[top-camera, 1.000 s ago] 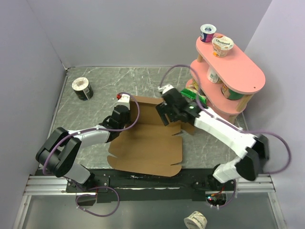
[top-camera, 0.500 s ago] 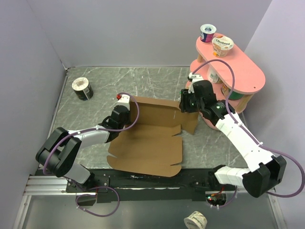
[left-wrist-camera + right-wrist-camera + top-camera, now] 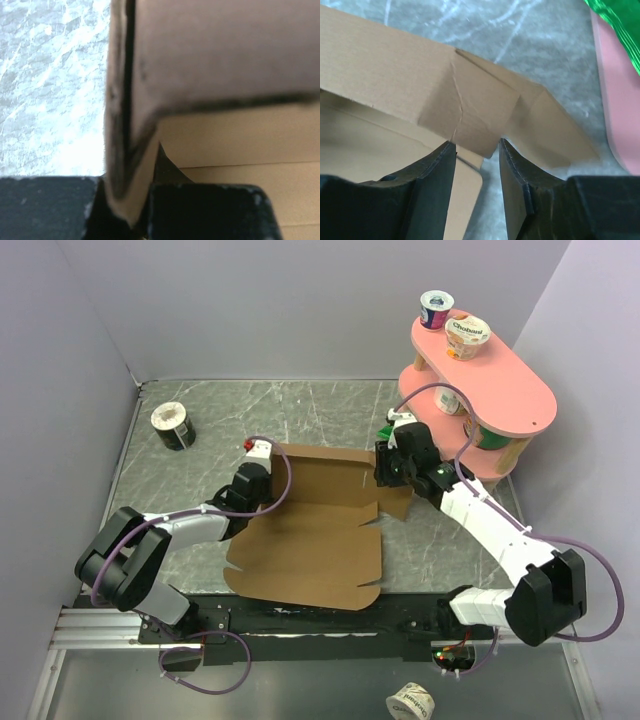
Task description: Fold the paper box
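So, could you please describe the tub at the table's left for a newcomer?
On the grey marbled table, find the far left corner. A small dark round tub with a pale top sits alone, unlike the tubs on the pink shelf.

Top view overhead, facing down — wrist views close-up, sharing paper box [image 3: 320, 530].

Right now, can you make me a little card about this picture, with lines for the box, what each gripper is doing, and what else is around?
box: paper box, brown cardboard, mostly flat on the table, back wall standing up
left gripper: shut on the left end of that wall
right gripper: fingers on either side of a flap corner at the wall's right end; cannot tell if it is squeezing
nearby: pink shelf at the right with yogurt cups on top; another cup at the far left
folding: not finished
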Controlling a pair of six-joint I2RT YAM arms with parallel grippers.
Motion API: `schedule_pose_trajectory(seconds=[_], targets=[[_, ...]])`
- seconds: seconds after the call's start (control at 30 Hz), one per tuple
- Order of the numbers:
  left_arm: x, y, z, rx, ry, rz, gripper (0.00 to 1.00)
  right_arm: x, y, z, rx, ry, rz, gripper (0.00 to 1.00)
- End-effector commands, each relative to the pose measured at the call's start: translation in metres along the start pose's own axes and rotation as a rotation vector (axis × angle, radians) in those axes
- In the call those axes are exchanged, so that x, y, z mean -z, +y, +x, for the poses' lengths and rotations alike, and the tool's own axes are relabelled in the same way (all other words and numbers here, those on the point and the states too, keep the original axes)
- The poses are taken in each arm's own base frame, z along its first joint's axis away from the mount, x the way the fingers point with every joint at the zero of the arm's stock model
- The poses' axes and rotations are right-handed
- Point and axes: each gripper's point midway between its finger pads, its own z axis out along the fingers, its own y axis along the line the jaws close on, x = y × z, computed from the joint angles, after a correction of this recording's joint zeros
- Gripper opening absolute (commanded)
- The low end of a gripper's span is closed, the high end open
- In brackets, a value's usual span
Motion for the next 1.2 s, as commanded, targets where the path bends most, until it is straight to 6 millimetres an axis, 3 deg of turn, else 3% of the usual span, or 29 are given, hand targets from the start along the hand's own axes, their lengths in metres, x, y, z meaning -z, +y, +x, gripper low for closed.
schedule_pose_trajectory(seconds=[0.0, 0.27, 0.57, 0.67, 0.77, 0.87, 1.17], targets=[[0.005, -0.017, -0.026, 0.029, -0.093, 0.089, 0.01, -0.012, 0.018, -0.037, 0.021, -0.151, -0.09, 0.49], [0.004, -0.019, -0.022, 0.027, -0.081, 0.102, 0.01, -0.02, 0.051, -0.045, 0.083, -0.178, -0.273, 0.49], [0.001, -0.021, -0.018, 0.019, -0.065, 0.109, 0.01, -0.015, 0.072, -0.061, 0.091, -0.265, -0.387, 0.59], [0.001, -0.022, -0.018, 0.027, -0.062, 0.11, 0.01, -0.019, 0.079, -0.066, 0.008, -0.231, -0.41, 0.64], [0.001, -0.021, -0.017, 0.036, -0.062, 0.106, 0.01, -0.017, 0.094, -0.068, -0.058, -0.204, -0.48, 0.77], [0.001, -0.021, -0.017, 0.035, -0.061, 0.102, 0.01, -0.011, 0.104, -0.07, -0.094, -0.208, -0.543, 0.8], [0.002, -0.017, -0.011, 0.027, -0.052, 0.089, 0.01, -0.004, 0.096, -0.069, -0.262, -0.188, -0.515, 0.84]])
